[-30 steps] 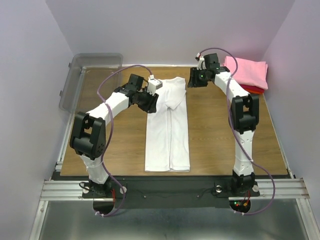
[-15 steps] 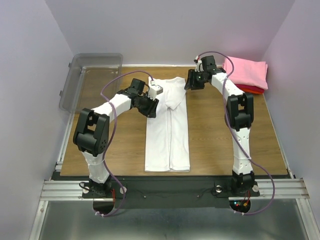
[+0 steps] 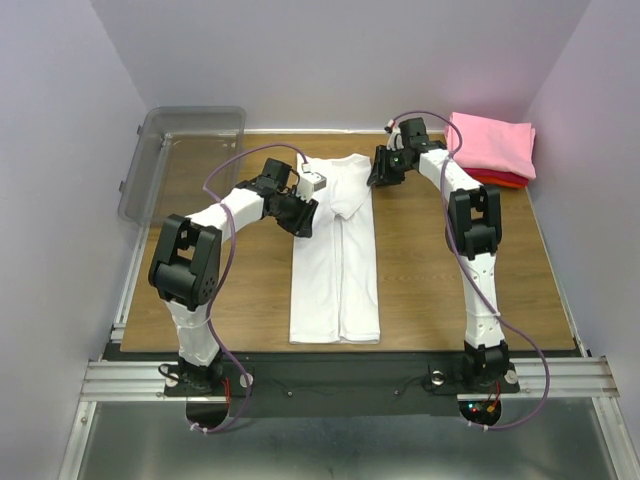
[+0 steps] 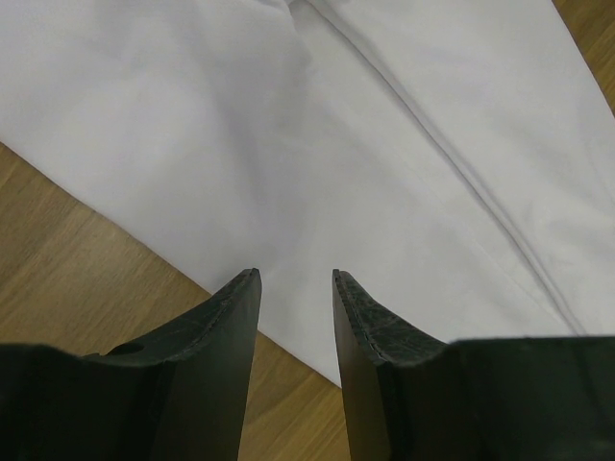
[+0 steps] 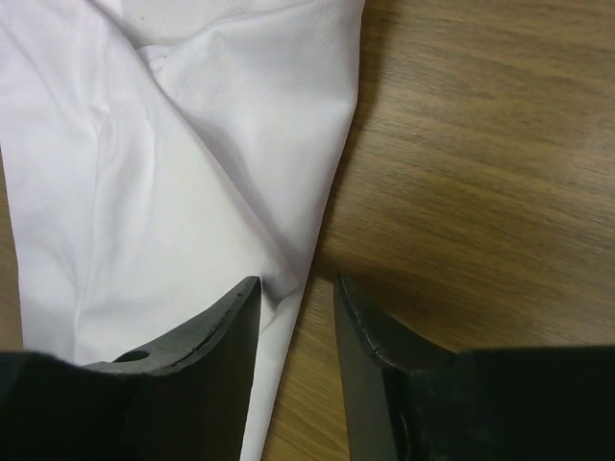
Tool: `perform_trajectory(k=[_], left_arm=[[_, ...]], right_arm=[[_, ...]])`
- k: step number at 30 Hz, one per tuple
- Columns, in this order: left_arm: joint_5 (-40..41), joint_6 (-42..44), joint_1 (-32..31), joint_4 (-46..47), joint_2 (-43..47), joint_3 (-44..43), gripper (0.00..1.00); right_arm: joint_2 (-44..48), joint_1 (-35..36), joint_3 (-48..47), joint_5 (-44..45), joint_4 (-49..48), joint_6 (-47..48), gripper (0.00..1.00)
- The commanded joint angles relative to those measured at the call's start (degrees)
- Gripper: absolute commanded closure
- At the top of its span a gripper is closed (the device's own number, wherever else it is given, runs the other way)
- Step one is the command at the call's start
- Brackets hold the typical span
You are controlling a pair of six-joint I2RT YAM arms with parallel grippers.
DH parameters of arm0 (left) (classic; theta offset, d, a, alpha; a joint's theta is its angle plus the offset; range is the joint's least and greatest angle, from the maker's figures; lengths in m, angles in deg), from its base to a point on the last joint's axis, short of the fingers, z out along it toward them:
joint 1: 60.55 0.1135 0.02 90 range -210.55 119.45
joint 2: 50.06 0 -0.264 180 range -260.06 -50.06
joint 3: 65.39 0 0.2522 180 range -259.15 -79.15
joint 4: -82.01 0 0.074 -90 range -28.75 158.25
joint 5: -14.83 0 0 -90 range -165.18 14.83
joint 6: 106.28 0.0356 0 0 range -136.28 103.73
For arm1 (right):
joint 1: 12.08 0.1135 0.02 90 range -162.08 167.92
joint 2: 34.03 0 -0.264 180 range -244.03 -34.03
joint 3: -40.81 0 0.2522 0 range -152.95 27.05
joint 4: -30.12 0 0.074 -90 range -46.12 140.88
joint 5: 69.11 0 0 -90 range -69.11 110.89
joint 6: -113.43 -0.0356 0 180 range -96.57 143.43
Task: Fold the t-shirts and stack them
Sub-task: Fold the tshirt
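The white t-shirt (image 3: 337, 250) lies flat in the middle of the table, its sides folded in to a long strip, collar end far. It fills the left wrist view (image 4: 317, 144) and the left part of the right wrist view (image 5: 183, 163). My left gripper (image 3: 303, 212) is open, its fingers straddling the shirt's left edge. My right gripper (image 3: 378, 172) is open over the shirt's right edge near the collar end, where the cloth is slightly puckered. The folded pink t-shirt (image 3: 492, 143) lies on the red one (image 3: 505, 179) at the far right corner.
A clear grey plastic bin (image 3: 180, 160) stands at the far left corner. Bare wooden table (image 3: 440, 270) lies on both sides of the white shirt. Purple walls close in the table on three sides.
The left gripper has moved slightly down along the shirt's left edge. The right gripper has moved left, to the shirt's top right edge.
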Motion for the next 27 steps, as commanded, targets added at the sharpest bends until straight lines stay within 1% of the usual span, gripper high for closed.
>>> perform_trajectory(k=[1, 4, 7, 11, 14, 17, 20, 21, 27], left_arm=[[-1.3, 0.5, 0.2, 0.9, -0.3, 0.5, 0.52], [-1.7, 0.3, 0.2, 0.9, -0.6, 0.3, 0.52], [-1.7, 0.3, 0.2, 1.0, -0.6, 0.3, 0.52], [-1.4, 0.4, 0.2, 1.1, -0.6, 0.5, 0.52], [-1.6, 0.2, 0.2, 1.3, -0.9, 0.8, 0.52], [-1.6, 0.1, 0.2, 1.4, -1.3, 0.8, 0.52], [-0.7, -0.1, 0.2, 1.4, -1.6, 0.8, 0.52], [-0.4, -0.2, 0.2, 1.3, -1.7, 0.7, 0.52], [0.5, -0.5, 0.2, 0.7, -2.8, 0.2, 0.52]], right_arm=[[0.3, 0.3, -2.8, -2.0, -1.7, -0.4, 0.59], [0.6, 0.2, -3.1, -2.0, -1.9, -0.4, 0.58], [0.7, 0.3, -3.4, -2.6, -1.9, -0.3, 0.62], [1.3, 0.3, -3.8, -4.1, -2.1, 0.0, 0.75], [1.9, 0.4, -3.8, -4.3, -2.3, 0.6, 0.77], [2.2, 0.4, -4.3, -4.9, -2.3, 0.5, 0.91], [2.7, 1.0, -4.8, -5.4, -2.3, 0.4, 0.98], [2.7, 1.4, -5.1, -5.4, -2.3, 0.3, 0.99], [2.3, 3.6, -7.3, -5.1, -2.2, 0.5, 0.99]])
